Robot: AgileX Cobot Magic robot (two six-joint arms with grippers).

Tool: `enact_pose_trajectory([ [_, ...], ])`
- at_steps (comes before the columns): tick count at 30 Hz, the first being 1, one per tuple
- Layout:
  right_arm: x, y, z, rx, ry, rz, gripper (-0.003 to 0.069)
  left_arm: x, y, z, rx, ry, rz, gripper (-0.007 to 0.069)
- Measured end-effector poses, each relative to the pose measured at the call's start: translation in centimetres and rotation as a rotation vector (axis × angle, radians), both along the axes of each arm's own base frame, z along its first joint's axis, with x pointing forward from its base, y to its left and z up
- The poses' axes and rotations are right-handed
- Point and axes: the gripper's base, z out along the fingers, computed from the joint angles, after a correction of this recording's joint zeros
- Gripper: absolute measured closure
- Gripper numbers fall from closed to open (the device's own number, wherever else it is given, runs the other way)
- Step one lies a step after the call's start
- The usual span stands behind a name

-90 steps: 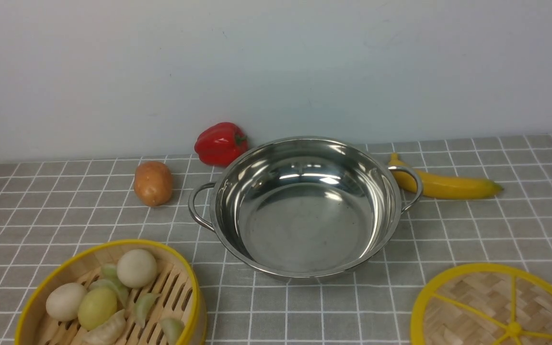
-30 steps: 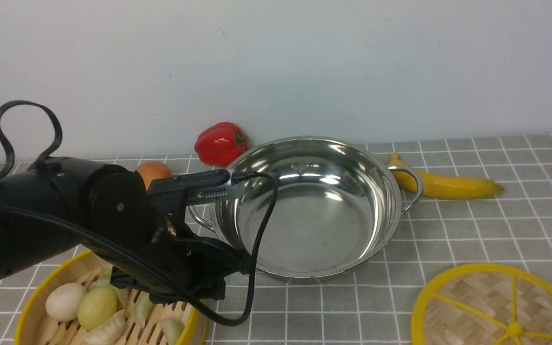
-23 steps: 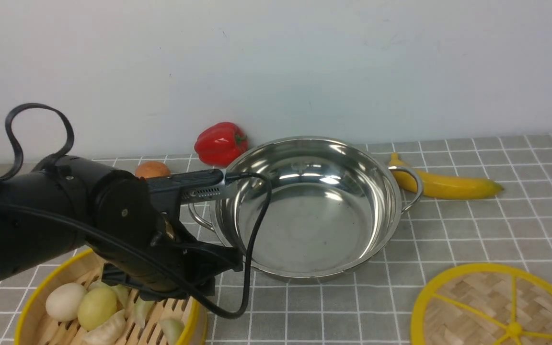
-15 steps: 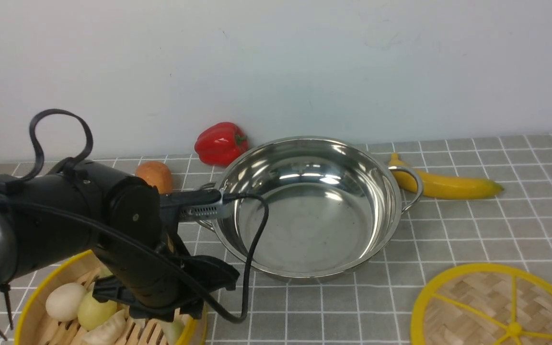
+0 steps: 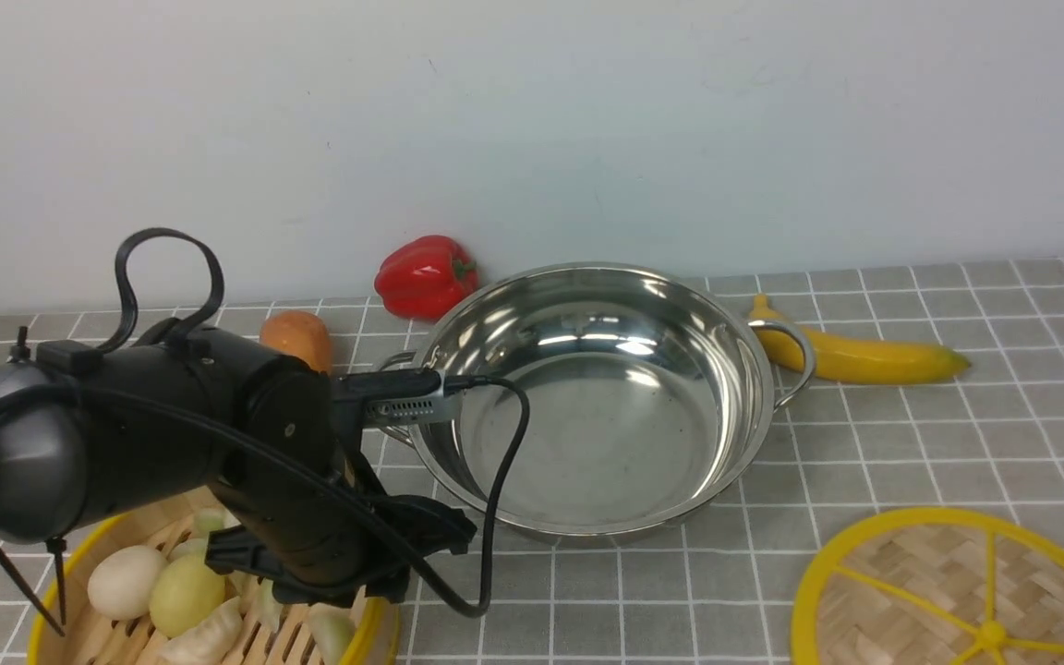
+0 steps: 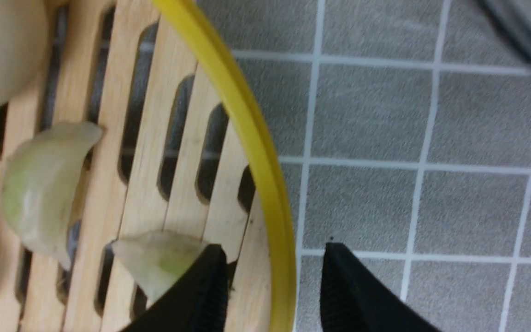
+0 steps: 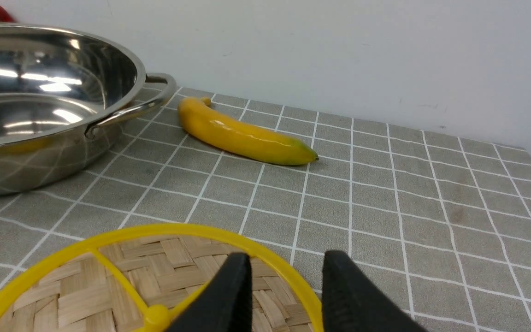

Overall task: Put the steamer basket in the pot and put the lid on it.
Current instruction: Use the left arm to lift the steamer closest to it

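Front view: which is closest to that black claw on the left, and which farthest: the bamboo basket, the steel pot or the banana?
1. The steamer basket: directly under the left gripper, bottom left.
2. The pot: just beyond it, centre.
3. The banana: far right, past the pot.

The left gripper (image 6: 273, 251), its black jaws parted, straddles the yellow rim of the round slatted bamboo steamer basket (image 6: 247, 138). One finger sits inside beside a pale green dumpling (image 6: 155, 258), the other over grey white-gridded cloth (image 6: 362, 115).
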Motion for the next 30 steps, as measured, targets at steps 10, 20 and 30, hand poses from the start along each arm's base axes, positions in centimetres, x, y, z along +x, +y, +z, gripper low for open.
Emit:
enact_pose_trajectory([
  [10, 0.0, 0.0, 0.0, 0.0, 0.0, 0.0, 0.0416, 0.3, 0.1, -1.0, 0.04, 0.018, -0.027, 0.035],
  [20, 0.0, 0.0, 0.0, 0.0, 0.0, 0.0, 0.0416, 0.3, 0.0, -1.5, 0.046, 0.032, -0.027, 0.0352],
  [30, 0.0, 0.0, 0.0, 0.0, 0.0, 0.0, 0.0416, 0.3, -0.1, -1.5, 0.041, 0.034, -0.028, 0.0566],
])
